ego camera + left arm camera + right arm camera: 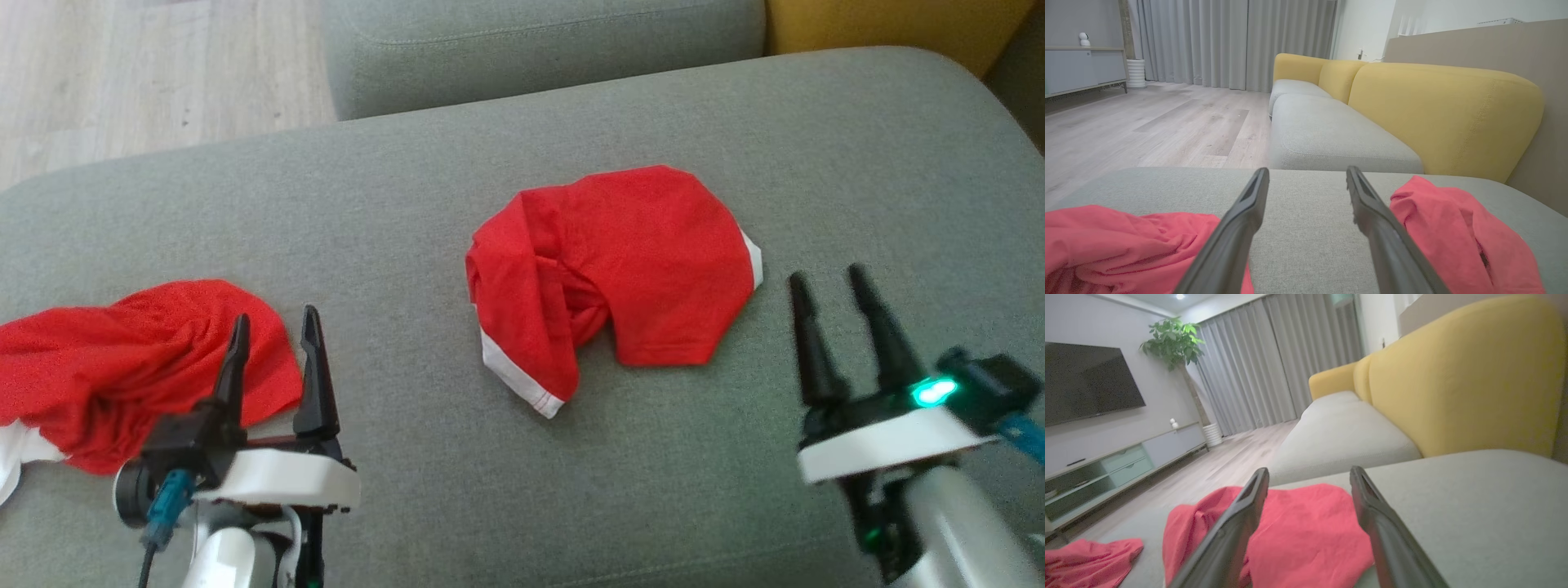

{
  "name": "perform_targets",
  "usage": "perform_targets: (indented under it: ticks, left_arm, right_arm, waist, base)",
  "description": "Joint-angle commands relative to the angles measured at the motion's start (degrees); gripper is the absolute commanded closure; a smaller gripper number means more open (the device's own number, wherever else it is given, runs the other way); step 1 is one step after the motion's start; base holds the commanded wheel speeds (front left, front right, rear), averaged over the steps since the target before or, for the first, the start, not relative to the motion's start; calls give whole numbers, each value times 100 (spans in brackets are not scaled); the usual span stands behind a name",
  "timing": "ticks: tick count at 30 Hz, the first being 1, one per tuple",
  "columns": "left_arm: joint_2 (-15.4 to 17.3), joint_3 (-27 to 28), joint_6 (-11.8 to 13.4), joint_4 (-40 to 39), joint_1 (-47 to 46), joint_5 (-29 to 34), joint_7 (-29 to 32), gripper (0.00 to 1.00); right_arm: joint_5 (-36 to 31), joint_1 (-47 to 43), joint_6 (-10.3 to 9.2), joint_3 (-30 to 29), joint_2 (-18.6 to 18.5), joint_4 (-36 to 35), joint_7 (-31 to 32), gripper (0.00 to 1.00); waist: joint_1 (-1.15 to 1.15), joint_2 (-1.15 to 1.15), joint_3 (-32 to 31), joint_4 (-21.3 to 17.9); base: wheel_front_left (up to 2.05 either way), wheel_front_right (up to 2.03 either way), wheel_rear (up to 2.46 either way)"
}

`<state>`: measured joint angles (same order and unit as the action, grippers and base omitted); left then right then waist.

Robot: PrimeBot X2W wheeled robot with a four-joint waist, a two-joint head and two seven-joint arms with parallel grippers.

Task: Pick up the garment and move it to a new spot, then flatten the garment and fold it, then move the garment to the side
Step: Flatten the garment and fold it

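Head view: a red garment (645, 261) with white trim lies loosely folded near the middle of the grey sofa cushion (408, 204), and a second red garment (122, 359) sits crumpled at the cushion's left edge. My left end effector (275, 316) has its fingers spread and empty, by the crumpled one's right edge; I cannot tell whether they touch it. My right end effector (826, 275) is likewise spread, holding nothing, just right of the middle garment. A yellow backrest (1453, 375) rises behind the cushion.
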<state>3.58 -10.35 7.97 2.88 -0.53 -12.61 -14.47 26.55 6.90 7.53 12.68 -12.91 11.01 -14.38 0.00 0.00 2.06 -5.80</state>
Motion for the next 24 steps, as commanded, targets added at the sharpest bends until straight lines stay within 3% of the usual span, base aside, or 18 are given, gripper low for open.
perform_targets:
  ticks: [1, 6, 10, 14, 22, 23, 24]
  left_arm:
    - [18, 251, -21, -155, -174, 58, -52, 0]
    - [-1, 286, -34, -144, -199, 60, -52, 0]
    - [-29, 235, -72, -98, -216, 21, -52, 0]
    - [-44, 197, -79, -59, -226, -9, -52, 0]
    - [-60, 179, -82, -7, -285, -38, -52, 0]
    - [-61, 183, -84, 0, -287, -40, -52, 0]
    - [-62, 189, -83, 5, -287, -40, -52, 0]
  right_arm:
    - [115, 129, -4, 316, -20, -54, -32, 0]
    - [771, 360, -4, 1198, -46, 216, 611, 0]
    - [1741, 670, -4, 1926, -69, 643, 1984, 0]
    - [2219, 812, -4, 2161, -113, 888, 2627, 0]
    - [2546, 958, -4, 2362, -144, 1193, 2706, 0]
    - [2556, 975, -4, 2408, -155, 1217, 2673, 5]
    - [2567, 991, -4, 2456, -164, 1234, 2637, 56]
  waist:
    - [0, 0, -16, 36]
    - [0, 0, -11, 223]
    - [0, 0, -21, 578]
    - [0, 0, 8, 843]
    - [0, 0, 116, 1219]
    - [0, 0, 122, 1244]
    - [0, 0, 128, 1260]
  base:
    - [0, 0, 0]
    - [0, 0, 0]
    - [0, 0, 0]
    - [0, 0, 0]
    - [0, 0, 0]
    - [0, 0, 0]
    - [0, 0, 0]
